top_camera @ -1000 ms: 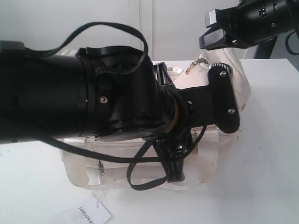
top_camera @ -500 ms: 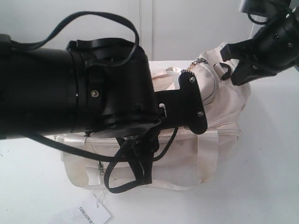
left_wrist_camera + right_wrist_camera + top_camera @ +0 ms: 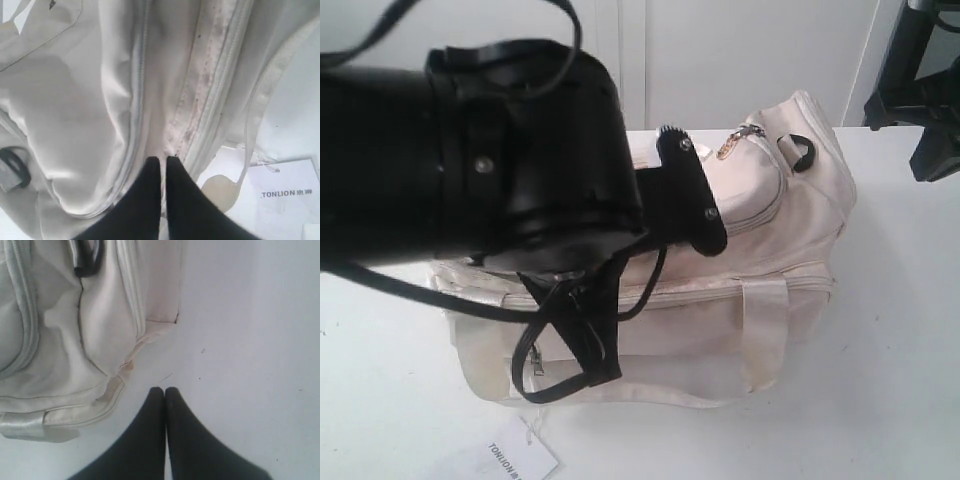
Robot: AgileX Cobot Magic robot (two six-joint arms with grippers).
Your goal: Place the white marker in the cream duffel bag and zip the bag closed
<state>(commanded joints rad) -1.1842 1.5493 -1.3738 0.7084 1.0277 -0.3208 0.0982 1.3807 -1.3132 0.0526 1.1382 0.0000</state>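
Observation:
The cream duffel bag [image 3: 790,230] lies on the white table, and its curved top zipper [image 3: 137,100] looks closed. The gold ring pull [image 3: 725,148] rests near the bag's far end, beside a black D-ring [image 3: 798,150]. My left gripper [image 3: 162,161] hovers over the bag's top, shut with nothing between the fingers. My right gripper [image 3: 165,390] is shut too, empty, above bare table just off the bag's end [image 3: 100,340]. The white marker is out of view.
My bulky left arm [image 3: 470,160] and its looping cable [image 3: 570,350] hide much of the bag in the exterior view. A white paper tag [image 3: 285,192] printed TONLION lies on the table [image 3: 890,380] in front of the bag. The right arm [image 3: 925,80] is at the upper right edge.
The right arm has swung away from the bag's top to the upper right edge. The left arm has drawn back to the left, uncovering more of the bag.

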